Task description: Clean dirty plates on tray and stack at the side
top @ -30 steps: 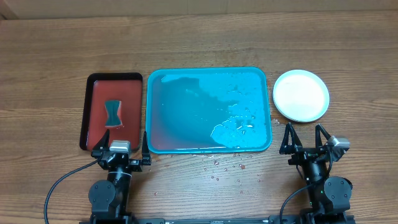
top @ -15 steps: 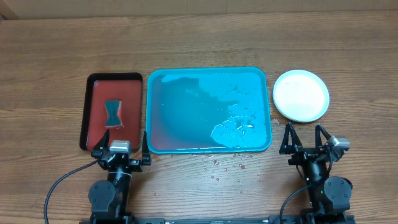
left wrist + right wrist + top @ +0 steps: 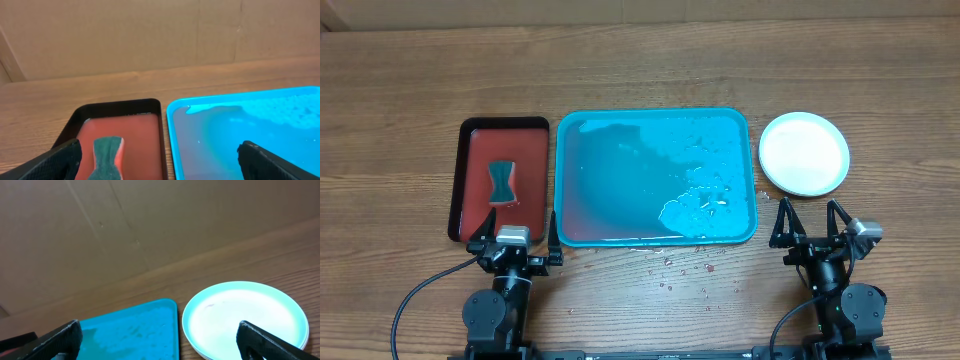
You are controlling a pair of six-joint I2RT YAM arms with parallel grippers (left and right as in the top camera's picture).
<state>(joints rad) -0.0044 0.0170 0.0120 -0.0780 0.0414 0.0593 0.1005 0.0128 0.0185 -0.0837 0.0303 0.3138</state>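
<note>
The turquoise tray [image 3: 570, 135] lies mid-table, wet, with water pooled at its front right and no plate on it. It also shows in the left wrist view [image 3: 240, 130] and the right wrist view [image 3: 130, 330]. The plates [image 3: 804, 153] sit stacked to the right of the tray, a white one on top; lower ones show only as rims [image 3: 245, 315]. My left gripper [image 3: 513, 237] is open and empty at the table's front, before the gap between the two trays [image 3: 157, 162]. My right gripper [image 3: 810, 222] is open and empty just in front of the plates [image 3: 157, 342].
A red black-rimmed tray [image 3: 475, 135] lies left of the turquoise tray and holds a green sponge [image 3: 501, 182], seen also in the left wrist view [image 3: 108, 155]. Water droplets [image 3: 685, 272] spot the wood before the turquoise tray. A cardboard wall [image 3: 150, 35] stands behind the table.
</note>
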